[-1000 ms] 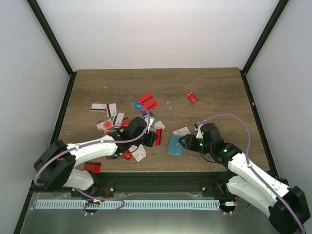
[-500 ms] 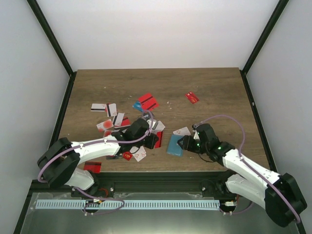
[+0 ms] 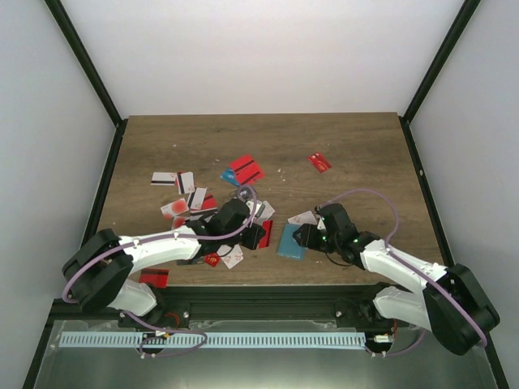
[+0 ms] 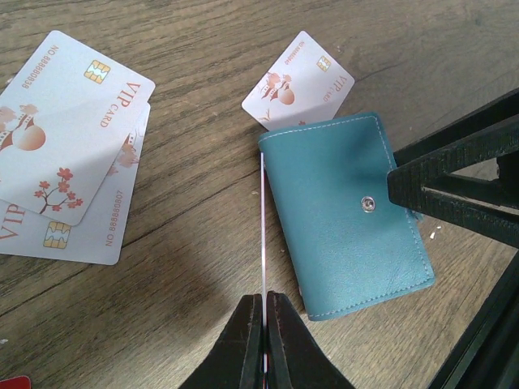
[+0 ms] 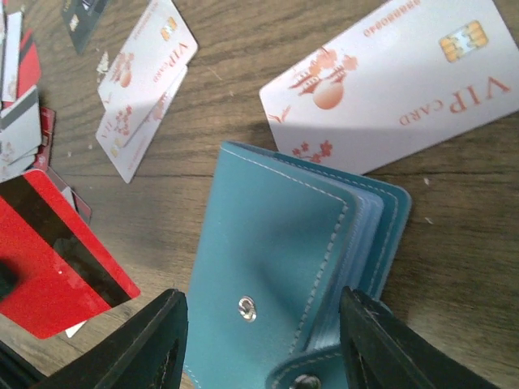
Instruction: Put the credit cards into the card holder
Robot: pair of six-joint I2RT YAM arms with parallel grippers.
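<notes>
The card holder [image 3: 290, 241] lies folded close to the near edge of the table [image 3: 349, 146], right of the middle. The right gripper [image 5: 263, 300] stands with jaws apart astride one end of it, probably to steady it or work it open. The left gripper [image 4: 264, 298] is pinched together on a card [image 4: 264, 227] held on edge, its far tip at the holder's corner, seemingly lined up for slipping in. Loose white cards [image 4: 73, 138] lying nearby read "VIP CARD", with a number beginning "NO.8888".

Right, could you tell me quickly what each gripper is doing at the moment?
Left gripper: shut on a credit card, seen edge-on.
Right gripper: open, one finger on either side of the card holder.
</notes>
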